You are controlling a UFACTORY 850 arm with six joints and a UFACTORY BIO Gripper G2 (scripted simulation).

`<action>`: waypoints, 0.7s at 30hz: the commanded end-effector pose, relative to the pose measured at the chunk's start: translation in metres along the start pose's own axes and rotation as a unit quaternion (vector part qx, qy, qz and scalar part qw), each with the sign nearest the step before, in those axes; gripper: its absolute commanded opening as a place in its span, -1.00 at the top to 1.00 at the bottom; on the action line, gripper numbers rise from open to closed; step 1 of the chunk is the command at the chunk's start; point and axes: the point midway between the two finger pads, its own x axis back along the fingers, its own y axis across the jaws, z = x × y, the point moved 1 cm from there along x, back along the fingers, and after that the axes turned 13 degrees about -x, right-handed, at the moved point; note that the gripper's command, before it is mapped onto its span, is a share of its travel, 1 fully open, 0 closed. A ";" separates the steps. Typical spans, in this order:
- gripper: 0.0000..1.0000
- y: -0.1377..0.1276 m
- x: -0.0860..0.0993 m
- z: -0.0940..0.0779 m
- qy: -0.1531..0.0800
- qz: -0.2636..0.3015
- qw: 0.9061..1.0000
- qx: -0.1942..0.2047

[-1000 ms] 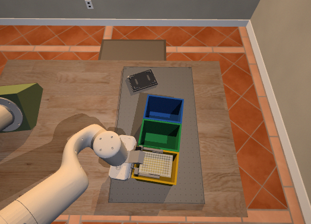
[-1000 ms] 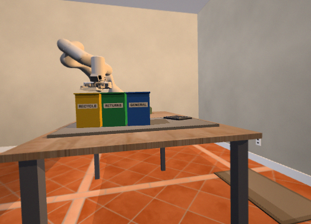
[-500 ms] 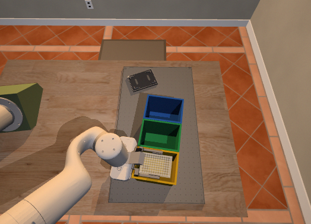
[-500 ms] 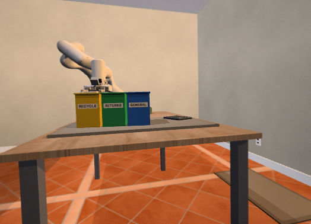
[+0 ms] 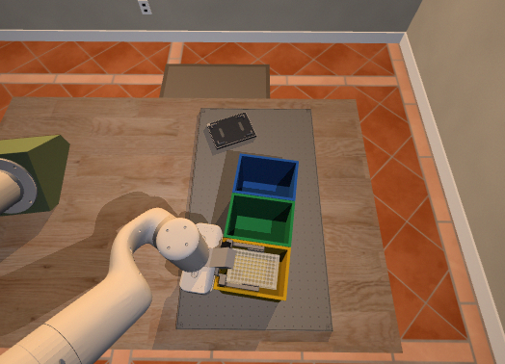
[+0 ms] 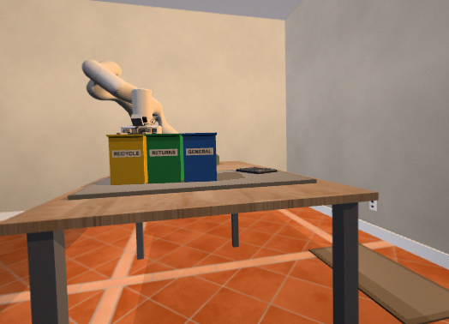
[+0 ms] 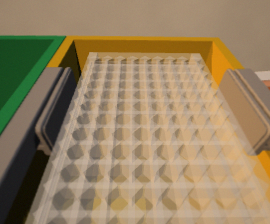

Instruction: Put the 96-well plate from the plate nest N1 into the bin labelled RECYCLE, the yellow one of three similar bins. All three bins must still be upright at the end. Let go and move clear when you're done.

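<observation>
The clear 96-well plate [image 5: 252,270] [image 7: 146,135] is level between the pads of my gripper [image 5: 259,269] [image 6: 139,130] [image 7: 153,111], which is shut on its long sides. Plate and fingers are over the opening of the yellow RECYCLE bin [image 5: 286,273] [image 6: 128,168] [image 7: 146,39], about at rim height, inside its outline in the top view. The bin is upright. Its floor is mostly hidden under the plate. The plate nest N1 [image 5: 231,130] [image 6: 255,171] is black and empty at the back of the grey board.
The green RETURNS bin [image 5: 260,223] [image 6: 164,168] [image 7: 11,65] stands upright right beside the yellow one, close to one finger. The blue GENERAL bin [image 5: 266,174] [image 6: 200,168] stands upright beyond it. All stand on the grey board [image 5: 308,312].
</observation>
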 end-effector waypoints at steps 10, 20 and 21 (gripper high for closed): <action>1.00 0.000 0.000 -0.001 -0.001 0.000 1.000 0.000; 0.64 0.000 0.000 -0.001 -0.001 0.000 1.000 0.000; 0.64 0.000 0.000 -0.001 -0.001 0.000 1.000 0.000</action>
